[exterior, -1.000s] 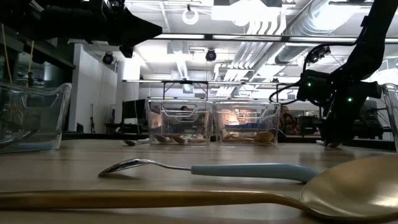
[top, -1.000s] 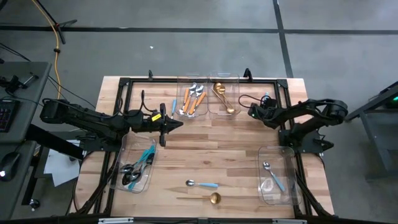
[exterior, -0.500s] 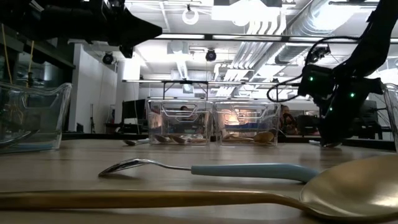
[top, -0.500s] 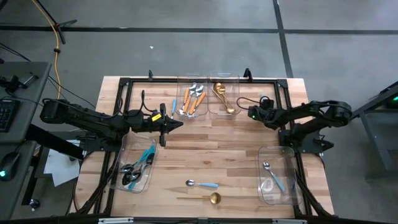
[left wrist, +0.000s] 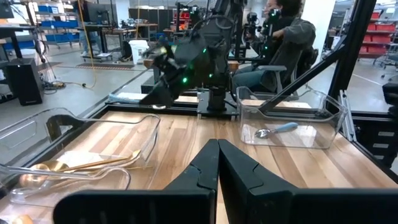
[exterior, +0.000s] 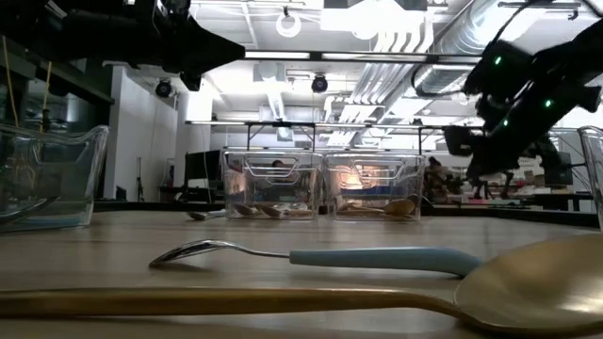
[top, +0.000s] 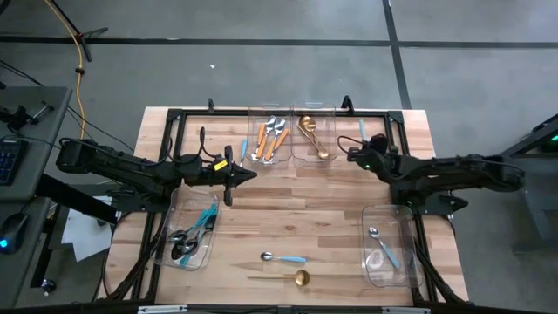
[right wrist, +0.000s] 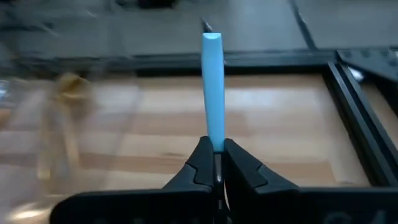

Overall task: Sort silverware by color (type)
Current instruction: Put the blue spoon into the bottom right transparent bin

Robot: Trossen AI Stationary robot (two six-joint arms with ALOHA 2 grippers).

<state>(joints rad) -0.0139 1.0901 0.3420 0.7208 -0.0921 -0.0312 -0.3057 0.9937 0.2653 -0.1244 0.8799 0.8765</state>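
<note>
The left pincer is held clenched and empty above the tabletop, just beyond the left bin where dark-headed blue-handled utensils are collected. At the far edge, orange-handled pieces and gold spoons are kept in two adjoining bins. Near the front edge — loose on the wood — a light-blue-handled spoon and a gold spoon are seen. The right pincer is clamped on a light-blue handle — raised near the far right corner.
</note>
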